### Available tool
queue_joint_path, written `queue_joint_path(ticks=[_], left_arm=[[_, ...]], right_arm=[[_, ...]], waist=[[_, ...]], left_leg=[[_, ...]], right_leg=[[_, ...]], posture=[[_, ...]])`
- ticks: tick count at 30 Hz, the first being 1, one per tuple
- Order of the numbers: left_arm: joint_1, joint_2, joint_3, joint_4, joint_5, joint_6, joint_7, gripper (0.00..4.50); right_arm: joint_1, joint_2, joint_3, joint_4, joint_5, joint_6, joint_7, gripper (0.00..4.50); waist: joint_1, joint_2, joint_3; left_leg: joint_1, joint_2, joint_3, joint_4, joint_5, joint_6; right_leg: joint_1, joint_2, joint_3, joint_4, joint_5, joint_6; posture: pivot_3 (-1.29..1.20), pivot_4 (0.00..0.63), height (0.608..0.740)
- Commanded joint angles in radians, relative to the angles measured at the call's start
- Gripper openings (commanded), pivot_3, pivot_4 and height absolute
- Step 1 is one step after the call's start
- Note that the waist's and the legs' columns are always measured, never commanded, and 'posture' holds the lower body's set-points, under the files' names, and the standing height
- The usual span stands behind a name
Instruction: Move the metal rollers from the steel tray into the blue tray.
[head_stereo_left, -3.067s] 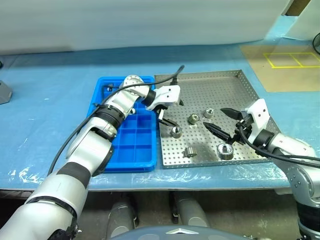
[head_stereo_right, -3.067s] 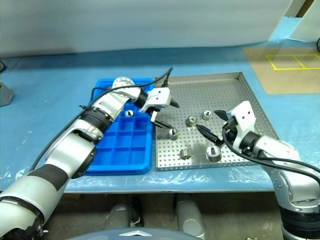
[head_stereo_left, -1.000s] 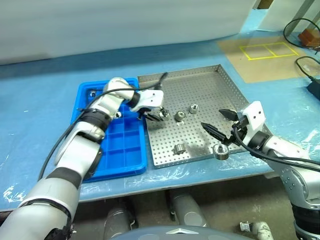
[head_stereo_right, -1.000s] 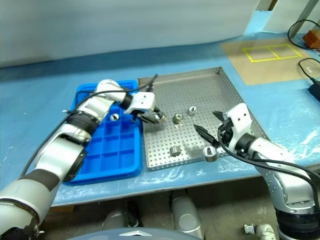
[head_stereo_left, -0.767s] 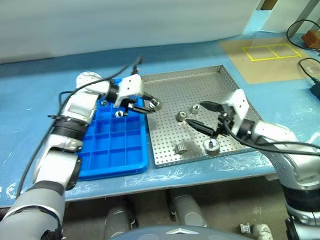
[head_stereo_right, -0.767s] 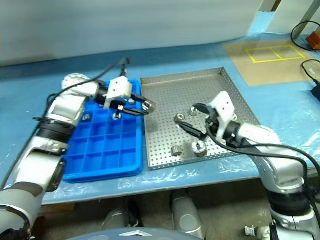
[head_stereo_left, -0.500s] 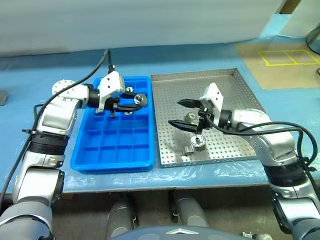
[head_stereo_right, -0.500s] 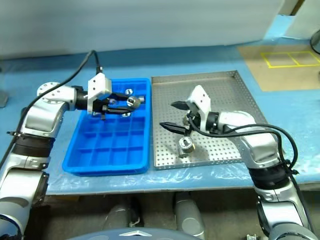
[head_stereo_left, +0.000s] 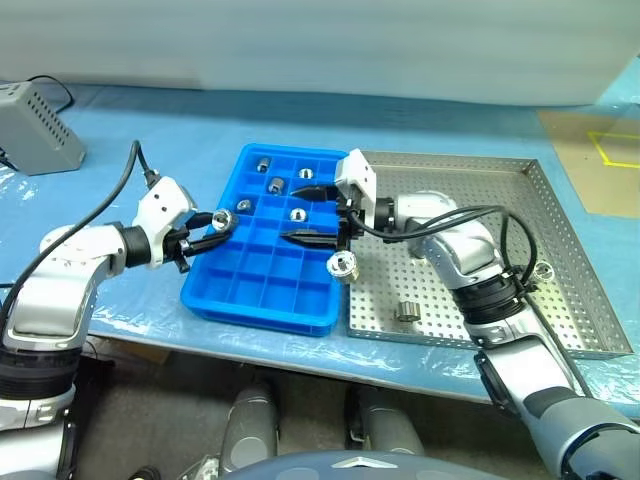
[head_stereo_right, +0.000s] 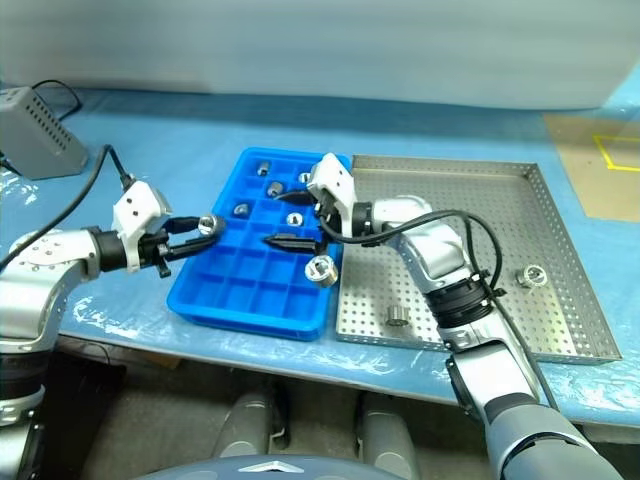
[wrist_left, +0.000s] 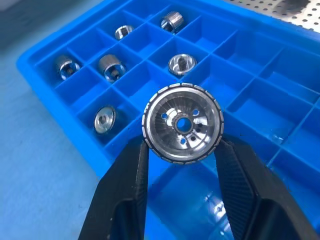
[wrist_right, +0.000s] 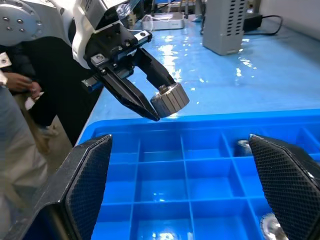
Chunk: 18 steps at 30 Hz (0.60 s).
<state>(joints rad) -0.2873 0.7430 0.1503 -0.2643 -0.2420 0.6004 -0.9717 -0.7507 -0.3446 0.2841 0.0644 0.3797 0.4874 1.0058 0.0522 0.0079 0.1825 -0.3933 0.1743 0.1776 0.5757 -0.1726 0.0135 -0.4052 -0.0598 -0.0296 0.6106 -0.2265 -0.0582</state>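
Blue surface carries both trays. Left pincer (head_stereo_left: 205, 232), clamped on a roller (wrist_left: 182, 122), should lower over an empty cell at the blue tray's (head_stereo_left: 262, 292) 9 o'clock edge; right pincer (head_stereo_left: 305, 213) is apart.

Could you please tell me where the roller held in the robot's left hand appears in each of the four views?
Left eye view: the held roller is left of centre, in the left hand, at the blue tray's left edge.
Right eye view: left of centre, at the same edge.
Left wrist view: centre, seen end-on.
Right wrist view: near the middle, beyond the tray's rim.
Shared landmark: the blue tray.
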Motion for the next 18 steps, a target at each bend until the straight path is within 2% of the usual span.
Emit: queue_joint_path(ticks=[1,5,11,18], left_arm=[[0.040,-0.010,-0.005,-0.040,-0.010,0.014,0.052,1.60],[0.093,-0.012,-0.012,-0.063,-0.028,0.038,0.078,1.60],[0.117,0.050,0.001,-0.150,-0.067,0.132,0.092,1.60],[0.060,0.089,0.019,-0.245,-0.136,0.281,0.146,1.60]], right_arm=[[-0.002,0.003,-0.012,-0.017,0.002,-0.014,0.022,4.50],[0.021,-0.002,-0.023,-0.023,0.002,0.002,0.017,4.50],[0.054,-0.026,-0.031,-0.059,0.004,0.032,0.012,4.50],[0.055,-0.047,-0.031,-0.056,0.000,0.033,0.017,4.50]], waist=[[0.001,0.000,0.000],[-0.004,-0.001,0.000],[-0.007,-0.002,0.000],[-0.008,-0.002,0.000]], left_leg=[[0.000,0.000,0.000,0.000,0.000,0.000],[0.001,0.001,0.000,-0.001,0.000,-0.001],[0.002,0.001,-0.001,-0.005,0.001,-0.001],[0.003,0.001,0.000,-0.005,0.001,-0.002]], right_leg=[[0.000,0.000,0.000,0.000,0.000,0.000],[0.000,0.001,0.000,0.000,0.000,0.000],[-0.001,0.002,0.000,0.000,0.000,0.000],[-0.001,0.003,0.001,0.001,0.000,0.000]], posture=[[-0.03,0.150,0.740],[-0.04,0.150,0.740],[-0.05,0.150,0.740],[-0.05,0.150,0.740]])
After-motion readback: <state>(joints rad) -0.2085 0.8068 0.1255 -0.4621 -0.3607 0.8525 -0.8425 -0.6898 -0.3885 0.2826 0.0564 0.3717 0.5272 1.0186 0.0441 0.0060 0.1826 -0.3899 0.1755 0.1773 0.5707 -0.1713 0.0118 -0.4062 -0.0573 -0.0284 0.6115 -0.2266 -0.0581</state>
